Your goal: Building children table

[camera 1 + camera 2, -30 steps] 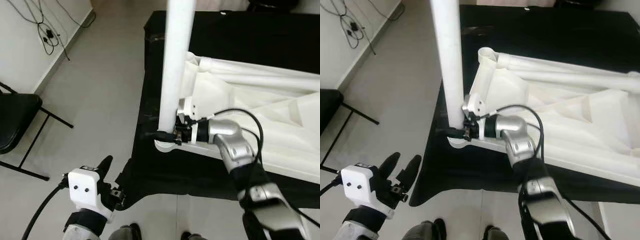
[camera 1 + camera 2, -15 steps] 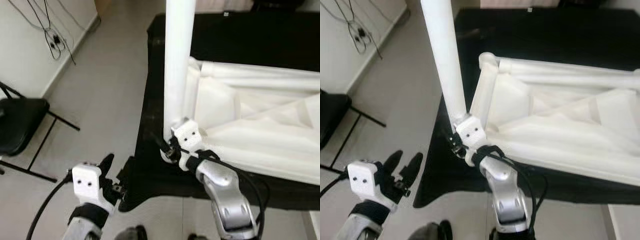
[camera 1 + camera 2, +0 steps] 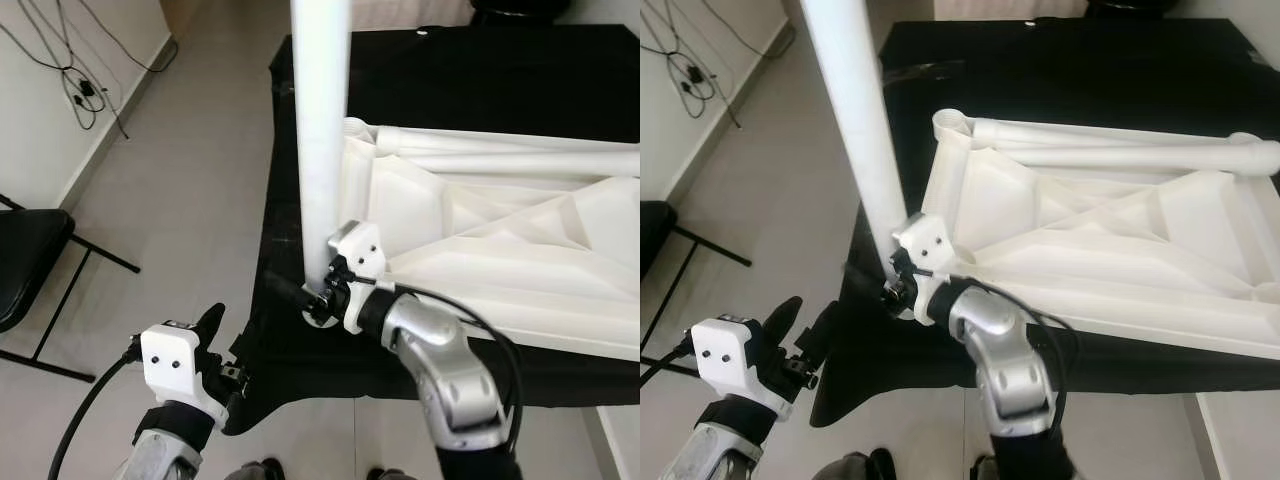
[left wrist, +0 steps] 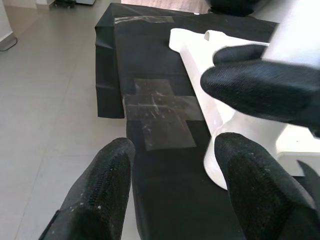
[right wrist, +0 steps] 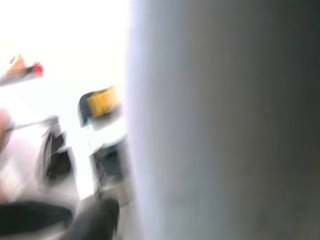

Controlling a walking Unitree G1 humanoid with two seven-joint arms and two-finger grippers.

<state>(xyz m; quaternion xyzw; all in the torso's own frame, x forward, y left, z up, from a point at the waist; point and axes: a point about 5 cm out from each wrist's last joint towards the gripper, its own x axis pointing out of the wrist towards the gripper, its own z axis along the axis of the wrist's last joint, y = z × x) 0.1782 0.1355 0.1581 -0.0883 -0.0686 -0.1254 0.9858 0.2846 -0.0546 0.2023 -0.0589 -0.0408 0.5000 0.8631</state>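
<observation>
A white children's table top (image 3: 480, 240) lies upside down on a table draped in black cloth (image 3: 500, 90). A white table leg (image 3: 320, 150) stands upright in the socket at the top's near left corner. My right gripper (image 3: 312, 298) is shut on the base of this leg, with one black finger (image 4: 260, 85) across its front. The right wrist view is blurred, with the leg (image 5: 225, 120) very close. My left gripper (image 3: 225, 335) hangs open just off the cloth's near left corner, a little short of the leg's socket (image 4: 225, 150), holding nothing.
A black folding chair (image 3: 25, 265) stands on the tiled floor at the left. Cables (image 3: 80, 90) hang along the wall at the far left. Clear tape (image 4: 160, 115) patches the black cloth near the corner. Open floor lies to the left of the table.
My right wrist has swung round the base of the leg from the right side toward the near side, still shut on it. The camera has shifted. The left gripper has stayed low and open.
</observation>
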